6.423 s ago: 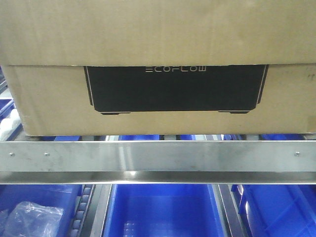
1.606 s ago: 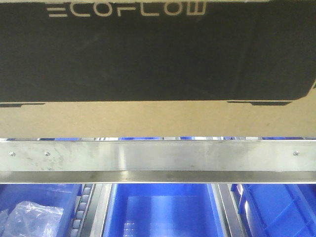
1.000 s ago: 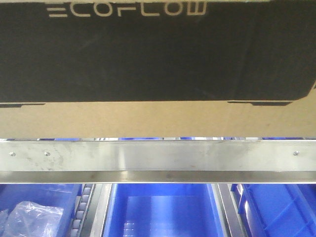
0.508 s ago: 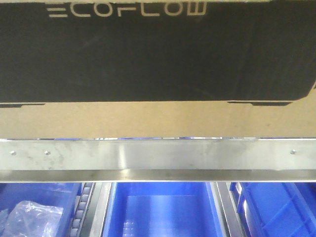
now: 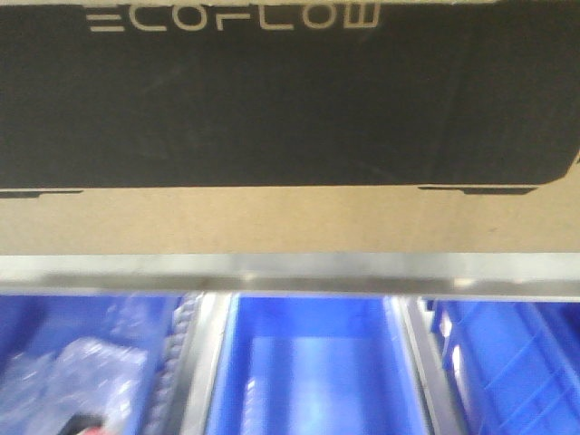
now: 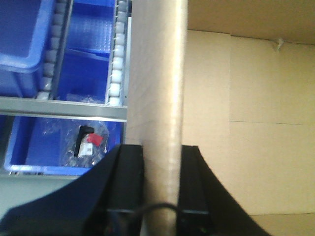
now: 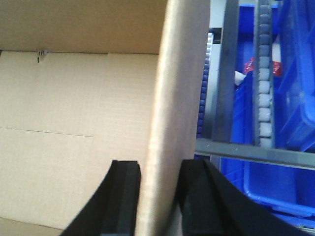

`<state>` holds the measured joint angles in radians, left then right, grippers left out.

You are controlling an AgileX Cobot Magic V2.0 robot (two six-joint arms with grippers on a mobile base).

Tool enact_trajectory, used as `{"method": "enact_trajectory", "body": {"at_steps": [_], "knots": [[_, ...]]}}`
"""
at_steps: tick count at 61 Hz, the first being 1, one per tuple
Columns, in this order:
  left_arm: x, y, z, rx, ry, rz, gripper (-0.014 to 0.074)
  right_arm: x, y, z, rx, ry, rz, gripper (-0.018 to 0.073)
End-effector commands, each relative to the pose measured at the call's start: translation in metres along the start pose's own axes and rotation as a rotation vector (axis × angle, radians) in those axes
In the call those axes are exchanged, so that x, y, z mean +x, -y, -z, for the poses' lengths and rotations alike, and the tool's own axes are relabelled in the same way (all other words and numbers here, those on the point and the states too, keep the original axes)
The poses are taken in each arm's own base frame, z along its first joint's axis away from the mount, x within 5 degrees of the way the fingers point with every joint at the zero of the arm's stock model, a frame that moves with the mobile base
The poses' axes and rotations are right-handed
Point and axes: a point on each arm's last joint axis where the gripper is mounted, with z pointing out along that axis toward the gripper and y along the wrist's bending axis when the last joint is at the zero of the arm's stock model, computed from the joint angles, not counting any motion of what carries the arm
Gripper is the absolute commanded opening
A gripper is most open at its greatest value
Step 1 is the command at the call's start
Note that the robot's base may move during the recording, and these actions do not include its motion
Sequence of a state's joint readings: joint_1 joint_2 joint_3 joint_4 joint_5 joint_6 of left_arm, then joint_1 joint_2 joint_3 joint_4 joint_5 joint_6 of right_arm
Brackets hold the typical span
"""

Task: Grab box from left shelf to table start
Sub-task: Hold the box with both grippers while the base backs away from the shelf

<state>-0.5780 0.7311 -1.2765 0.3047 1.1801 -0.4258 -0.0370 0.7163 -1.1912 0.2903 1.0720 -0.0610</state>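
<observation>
A large brown cardboard carton (image 5: 290,217) with a black ECOFLOW panel hangs just above the left shelf's brushed-steel rail (image 5: 290,270). Its long axis runs left to right and its printed face points toward the robot. The left pincer (image 6: 160,157) and the right pincer (image 7: 158,169) each clamp one end wall, with the carton between them.

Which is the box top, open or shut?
Open. The left gripper and right gripper each straddle a wall of the box, its interior showing.

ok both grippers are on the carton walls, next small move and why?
Probably a small move back and turn away from the shelf: left gripper and right gripper each pinch a wall of the ECOFLOW carton, whose bottom edge sits right at the steel rail and could snag.
</observation>
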Motion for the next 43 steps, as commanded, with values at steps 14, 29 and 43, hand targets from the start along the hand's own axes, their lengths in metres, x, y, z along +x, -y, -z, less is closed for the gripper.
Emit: {"method": "enact_trajectory", "body": {"at_steps": [14,29,43], "knots": [[-0.0188,0.0025,0.0193,0.088,0.207,0.028,-0.0087,-0.0159,0.0012,0.0085,0.041,0.145,0.046,0.0018],[-0.0188,0.0025,0.0193,0.088,0.207,0.028,-0.0087,-0.0128,0.0008,0.0098,0.039,0.121,0.046,0.0018],[-0.0188,0.0026,0.0193,0.09,0.206,0.028,-0.0087,-0.0128,0.0008,0.0098,0.039,0.121,0.046,0.0018]]}}
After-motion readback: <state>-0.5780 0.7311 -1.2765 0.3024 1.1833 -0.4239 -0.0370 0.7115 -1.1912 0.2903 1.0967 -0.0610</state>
